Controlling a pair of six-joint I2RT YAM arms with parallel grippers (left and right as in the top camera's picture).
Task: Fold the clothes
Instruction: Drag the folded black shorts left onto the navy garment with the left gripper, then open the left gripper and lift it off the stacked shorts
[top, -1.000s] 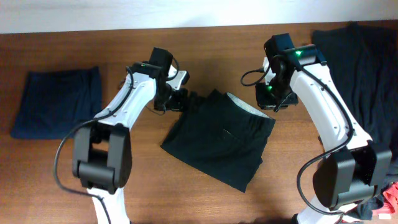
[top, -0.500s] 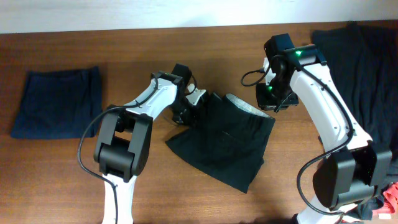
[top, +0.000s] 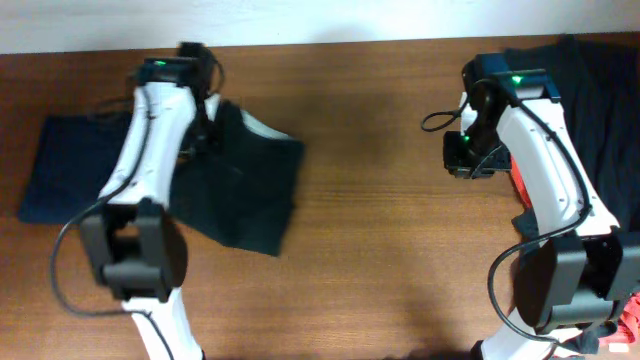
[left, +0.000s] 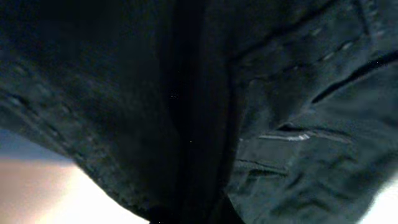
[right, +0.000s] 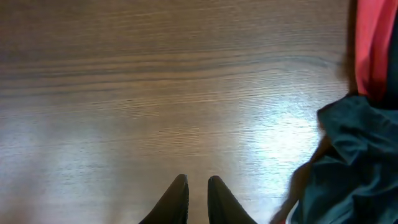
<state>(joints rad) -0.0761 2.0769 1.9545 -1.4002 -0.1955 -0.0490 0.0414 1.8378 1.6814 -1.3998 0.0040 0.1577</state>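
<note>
Even overhead light; soft glare on the table (right: 124, 130); dim, blurred close-up of black shorts (left: 261, 124) at left wrist

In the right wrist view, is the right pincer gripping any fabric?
No, the right pincer hangs empty over the table, with the dark fabric off to one side.

Soft black fabric shorts (top: 240, 185), pale inner waistband showing, hang from the left pincer at upper left; dark garments (top: 600, 90) and red cloth (top: 521, 187) are heaped at right.
</note>
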